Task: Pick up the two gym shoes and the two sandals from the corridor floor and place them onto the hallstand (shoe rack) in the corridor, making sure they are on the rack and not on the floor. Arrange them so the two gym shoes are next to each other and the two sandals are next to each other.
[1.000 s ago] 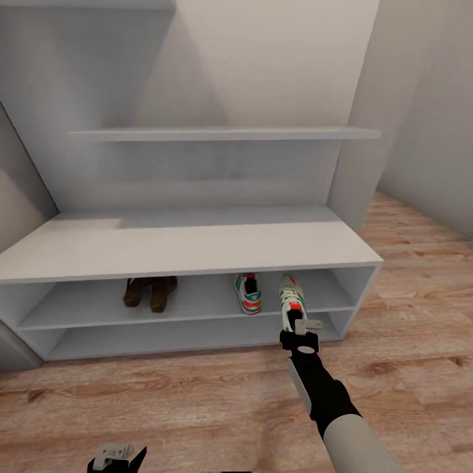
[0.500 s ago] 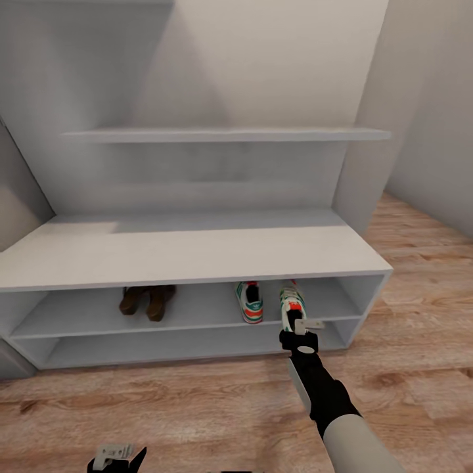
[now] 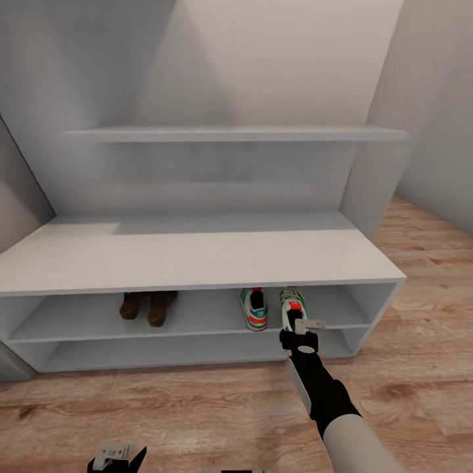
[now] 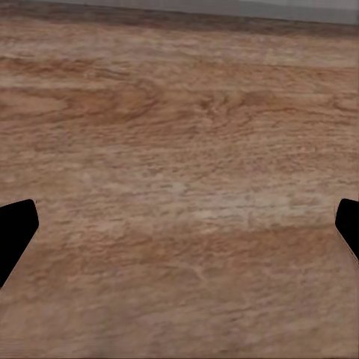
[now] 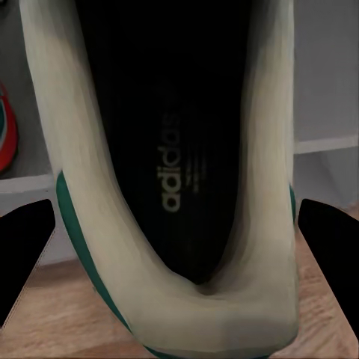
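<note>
Second gym shoe (image 3: pixel 291 307) held by heel in right gripper (image 3: pixel 302 330), toe poking into upper shelf row of hallstand (image 3: pixel 197 259), near right end, just beside first gym shoe (image 3: pixel 253 309) already shelved. Sandals (image 3: pixel 148 306) paired toward left of same row. Since a second ago: whole view shifted, rack drawn nearer, shoe reaching deeper; release judged near. Right gripper clamped on shoe. Left gripper (image 3: pixel 117 456) low, cut off by frame; fingers (image 4: pixel 15 224) apart over corridor floor (image 4: pixel 179 149). Shoe's sole contact with shelf hidden.
</note>
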Controlling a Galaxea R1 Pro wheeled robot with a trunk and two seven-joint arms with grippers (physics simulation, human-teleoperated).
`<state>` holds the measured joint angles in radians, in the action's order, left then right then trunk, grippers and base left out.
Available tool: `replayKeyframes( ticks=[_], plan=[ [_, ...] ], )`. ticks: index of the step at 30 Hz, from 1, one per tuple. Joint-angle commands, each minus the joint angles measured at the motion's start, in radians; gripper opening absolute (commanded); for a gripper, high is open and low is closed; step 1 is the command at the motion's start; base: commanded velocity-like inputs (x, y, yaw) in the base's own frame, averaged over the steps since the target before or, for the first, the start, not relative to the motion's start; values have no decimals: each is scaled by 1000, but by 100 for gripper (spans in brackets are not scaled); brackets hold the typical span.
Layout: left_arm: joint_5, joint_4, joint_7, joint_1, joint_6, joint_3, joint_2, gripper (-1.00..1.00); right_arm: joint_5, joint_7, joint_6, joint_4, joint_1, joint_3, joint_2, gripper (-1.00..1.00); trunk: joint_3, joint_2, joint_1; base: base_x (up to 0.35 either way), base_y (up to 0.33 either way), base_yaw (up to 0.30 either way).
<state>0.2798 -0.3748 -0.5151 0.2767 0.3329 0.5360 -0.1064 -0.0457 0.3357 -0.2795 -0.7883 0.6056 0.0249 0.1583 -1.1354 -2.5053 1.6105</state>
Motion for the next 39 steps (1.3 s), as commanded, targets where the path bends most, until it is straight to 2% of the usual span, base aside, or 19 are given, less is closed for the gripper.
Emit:
replayKeyframes(
  ticks=[1, 12, 20, 30, 39],
  plan=[
    [10, 1, -5, 1, 6, 9, 1, 100, -5, 4, -9, -1, 0, 2, 0, -100, -1, 0, 0, 305, 0, 2],
    [11, 1, -5, 1, 6, 9, 1, 100, -5, 5, -9, -2, 0, 1, 0, -100, -1, 0, 0, 118, 0, 0],
    [12, 1, -5, 1, 6, 9, 1, 100, -5, 4, -9, -1, 0, 1, 0, -100, -1, 0, 0, 238, 0, 0],
    [12, 1, -5, 1, 6, 9, 1, 100, -6, 4, -9, 0, 0, 0, 0, -100, -1, 0, 0, 40, 0, 0],
    [12, 2, -5, 1, 6, 10, 1, 100, -6, 4, -9, -1, 0, 0, 0, -100, -1, 0, 0, 154, 0, 0]
  ],
)
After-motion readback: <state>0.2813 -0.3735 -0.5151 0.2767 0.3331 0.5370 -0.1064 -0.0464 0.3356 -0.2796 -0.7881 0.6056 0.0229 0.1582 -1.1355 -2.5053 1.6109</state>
